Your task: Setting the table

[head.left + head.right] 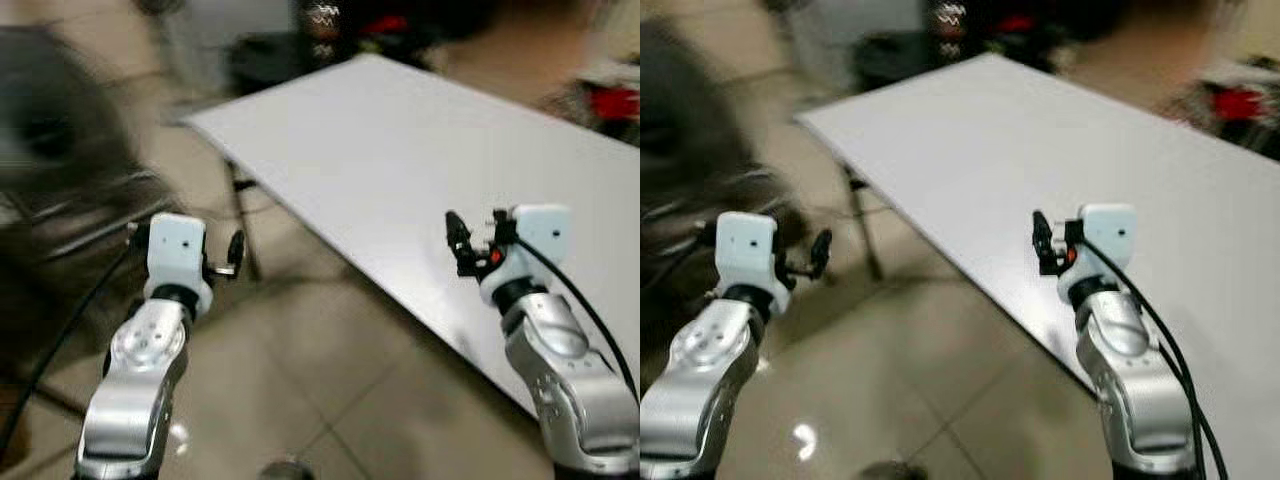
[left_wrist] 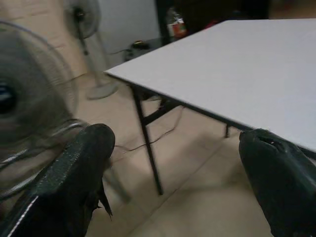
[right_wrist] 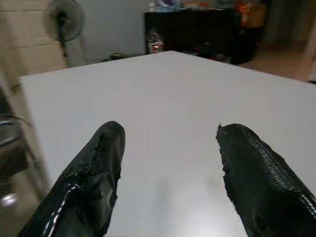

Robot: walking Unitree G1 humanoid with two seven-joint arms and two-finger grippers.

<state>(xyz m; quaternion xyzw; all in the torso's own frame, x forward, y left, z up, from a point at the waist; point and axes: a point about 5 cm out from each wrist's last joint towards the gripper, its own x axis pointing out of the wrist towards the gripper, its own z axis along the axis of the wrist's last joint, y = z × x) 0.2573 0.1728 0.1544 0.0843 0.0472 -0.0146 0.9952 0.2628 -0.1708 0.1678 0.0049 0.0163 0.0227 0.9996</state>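
Observation:
A bare white table (image 1: 400,150) runs from the far middle to the right, with nothing on its top. My right gripper (image 1: 462,243) is held over the table's near edge, open, with nothing between its fingers (image 3: 94,177); the right wrist view looks across the table top (image 3: 163,98). My left gripper (image 1: 232,254) is raised over the tiled floor, left of the table, also open and empty. Its fingers (image 2: 74,177) frame the table's corner (image 2: 197,64) and a black leg (image 2: 145,138).
A blurred standing fan (image 2: 24,98) is close on the left, and another fan (image 2: 86,29) stands by the far wall. A dark cabinet (image 3: 197,29) with items on top lies beyond the table. Beige tiled floor (image 1: 330,400) spreads between my arms.

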